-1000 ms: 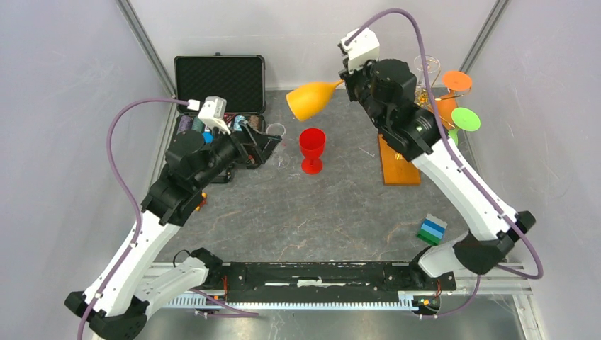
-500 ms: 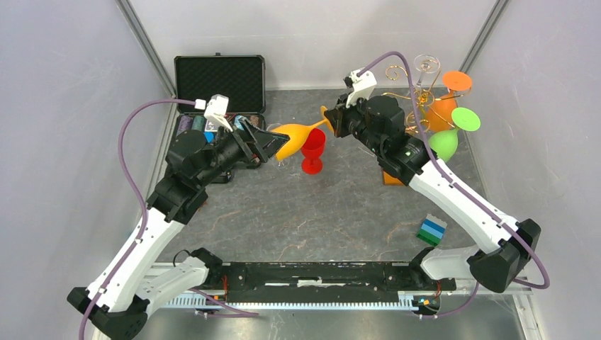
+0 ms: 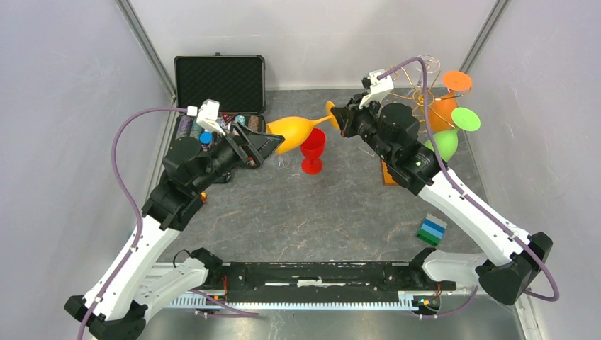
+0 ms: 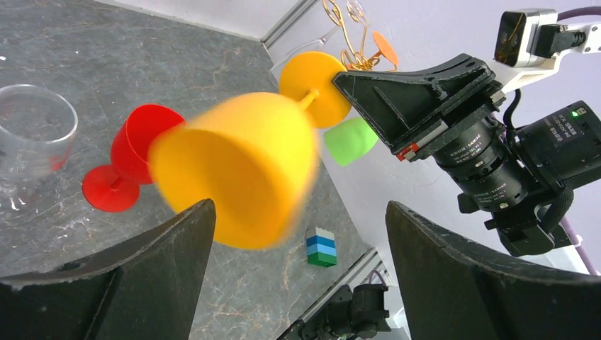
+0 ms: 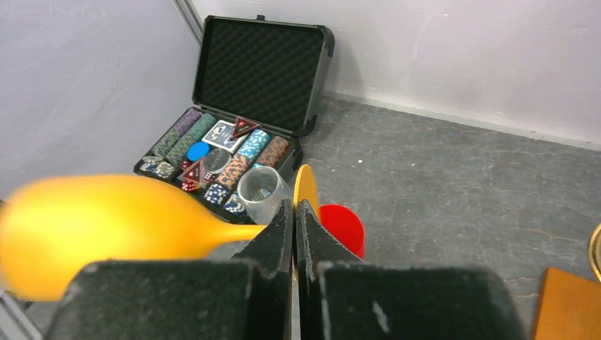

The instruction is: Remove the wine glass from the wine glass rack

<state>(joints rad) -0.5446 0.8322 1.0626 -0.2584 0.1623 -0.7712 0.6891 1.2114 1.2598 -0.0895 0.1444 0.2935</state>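
Overhead, the right gripper point(image 3: 339, 119) is clamped on the foot of the yellow-orange wine glass point(image 3: 292, 130). It holds the glass sideways in the air, bowl toward 9 o'clock, clear of the wine glass rack point(image 5: 570, 306), which stands at the table's 2 o'clock with a green glass point(image 3: 444, 144) hanging on it. The left gripper point(image 3: 264, 144) has its jaws spread wide on either side of the bowl, and a red goblet point(image 3: 312, 150) stands upright at 4 o'clock of the bowl, with the black chip case point(image 3: 220, 78) lying open at 10 o'clock.
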